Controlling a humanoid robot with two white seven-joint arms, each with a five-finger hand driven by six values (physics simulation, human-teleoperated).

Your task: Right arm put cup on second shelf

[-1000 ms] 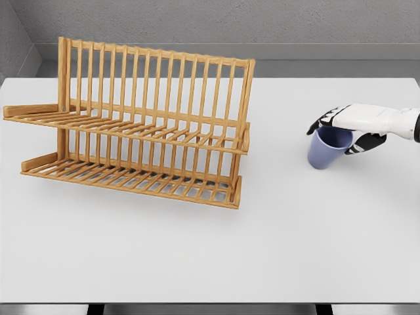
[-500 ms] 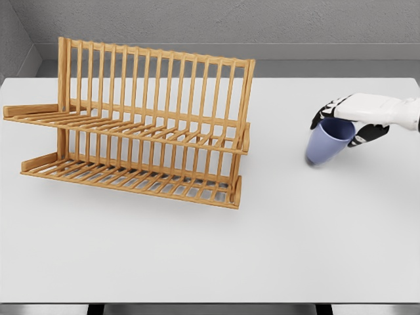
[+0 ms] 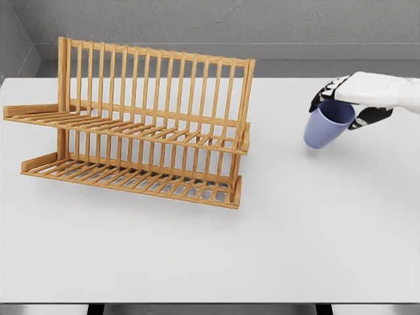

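Right hand (image 3: 354, 105) grips the cup (image 3: 326, 128) by its rim, tilted, clear of the surface (image 3: 295, 230); you carry it left to the rack (image 3: 141, 128) next.

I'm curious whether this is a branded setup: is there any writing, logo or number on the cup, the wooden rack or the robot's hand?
None: no text, logo or number shows on the blue cup, the wooden rack, the right hand or the table.
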